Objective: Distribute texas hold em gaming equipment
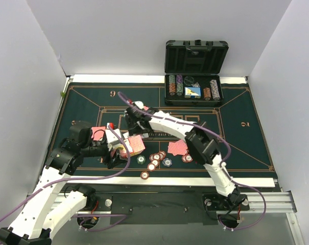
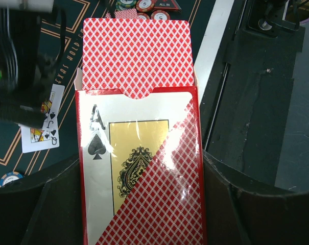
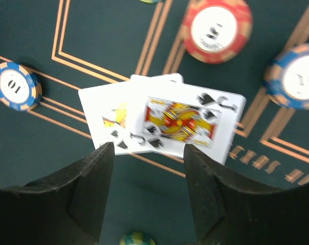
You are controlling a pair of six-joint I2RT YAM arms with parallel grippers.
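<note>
The left gripper clamps the glossy diamond-patterned card box; the right gripper gapes over two flat face-up cards.

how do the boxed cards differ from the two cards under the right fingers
The red diamond-backed playing cards show backs and stick out of a red cardboard box; the two white face-up playing cards show faces, the upper a jack of spades. The boxed ones are gripped between the left fingers; the two lie overlapped on the dark green felt mat, right fingers open, ungripped. Both are playing cards.
</note>
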